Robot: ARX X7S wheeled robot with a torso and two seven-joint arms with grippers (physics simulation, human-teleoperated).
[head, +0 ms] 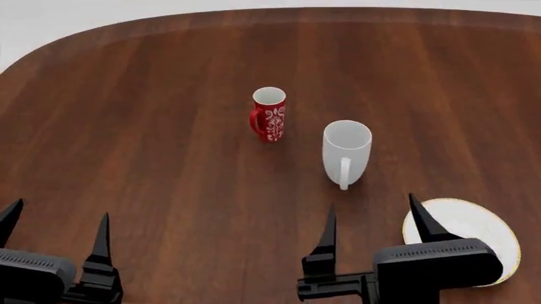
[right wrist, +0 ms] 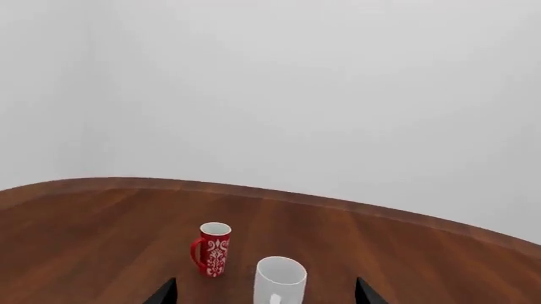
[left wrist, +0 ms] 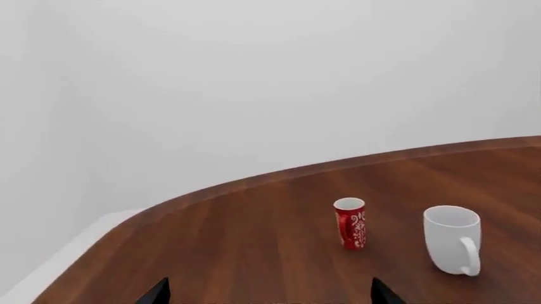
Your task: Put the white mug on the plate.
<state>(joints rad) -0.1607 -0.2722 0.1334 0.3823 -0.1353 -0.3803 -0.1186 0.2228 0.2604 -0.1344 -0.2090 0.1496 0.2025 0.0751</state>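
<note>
Right gripper [head: 372,218] hanging wide open near the table's [head: 152,139] front edge, nothing in it, fingers [head: 326,240] spread apart. Left gripper [head: 57,228] same deal over by the front-left corner, open and empty. White mug [head: 346,152] standing upright mid-table, handle turned toward the front edge, just beyond the right gripper. Red mug [head: 270,114] upright close beside it, a bit farther back and left, not touching. Plate [head: 473,225] flat near the front-right edge, partly hidden behind the right gripper's body, apart from both mugs.
</note>
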